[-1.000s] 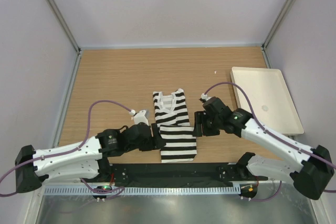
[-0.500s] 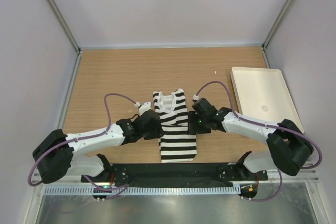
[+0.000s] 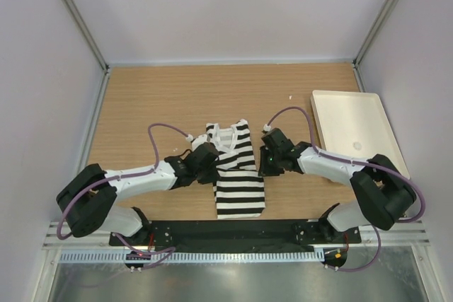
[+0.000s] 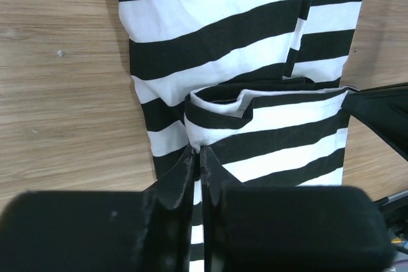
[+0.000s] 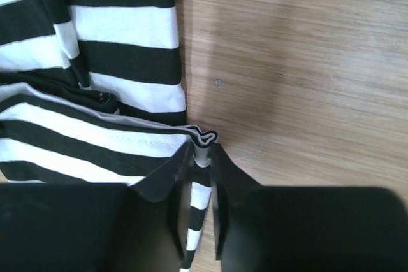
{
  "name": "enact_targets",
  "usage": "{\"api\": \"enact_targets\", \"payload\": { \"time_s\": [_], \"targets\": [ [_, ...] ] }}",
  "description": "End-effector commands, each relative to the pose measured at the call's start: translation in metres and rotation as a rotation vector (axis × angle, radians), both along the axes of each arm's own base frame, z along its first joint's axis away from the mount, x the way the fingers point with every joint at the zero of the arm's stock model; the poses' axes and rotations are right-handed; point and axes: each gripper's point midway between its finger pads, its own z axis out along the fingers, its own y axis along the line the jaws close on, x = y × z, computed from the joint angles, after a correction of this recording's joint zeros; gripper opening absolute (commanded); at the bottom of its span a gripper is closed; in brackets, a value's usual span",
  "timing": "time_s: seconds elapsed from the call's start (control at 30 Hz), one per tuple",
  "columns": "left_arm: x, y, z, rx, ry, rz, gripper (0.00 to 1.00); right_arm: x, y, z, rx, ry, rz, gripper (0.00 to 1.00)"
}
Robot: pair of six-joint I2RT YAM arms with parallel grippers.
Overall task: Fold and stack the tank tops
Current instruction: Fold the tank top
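The black-and-white striped tank top point(image 3: 237, 183) lies on the wooden table in front of the arm bases, folded into a narrow strip with its neckline at the far end. My left gripper point(image 3: 214, 170) is at its left edge. In the left wrist view it point(image 4: 197, 152) is shut on a raised fold of the tank top point(image 4: 255, 62). My right gripper point(image 3: 262, 163) is at the right edge. The right wrist view shows it point(image 5: 201, 148) pinching the bunched hem of the tank top point(image 5: 95, 132) between its fingertips.
A plain white rectangular tray point(image 3: 368, 114) sits at the right side of the table, beyond the right arm. Bare wood point(image 3: 163, 97) stretches behind and to the left of the cloth. Grey walls enclose the table on three sides.
Both arms reached further in to the cloth's mid-height side edges. Both grippers went from open to pinched on the cloth, lifting a small fold on each side.
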Motion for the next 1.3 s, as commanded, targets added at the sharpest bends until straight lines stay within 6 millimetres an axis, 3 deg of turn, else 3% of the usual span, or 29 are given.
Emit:
{"api": "enact_targets", "payload": {
  "time_s": [0.0,0.1,0.5,1.03,1.27],
  "targets": [
    [0.016,-0.015,0.017,-0.053,-0.057,-0.004,0.04,0.01,0.013,0.012,0.056,-0.041,0.03,0.17],
    [0.015,-0.015,0.019,-0.059,-0.059,-0.008,0.0,0.01,0.017,0.018,0.077,-0.045,0.046,0.02],
    [0.009,0.004,0.044,-0.119,-0.118,0.052,0.0,0.016,0.029,0.065,0.133,-0.136,0.071,0.01],
    [0.012,0.041,0.027,-0.001,-0.129,0.165,0.0,0.035,0.039,0.061,0.105,-0.144,0.08,0.01],
    [0.019,0.043,0.001,0.068,-0.094,0.148,0.03,0.044,0.037,0.031,0.026,-0.102,0.07,0.02]
  ]
}}
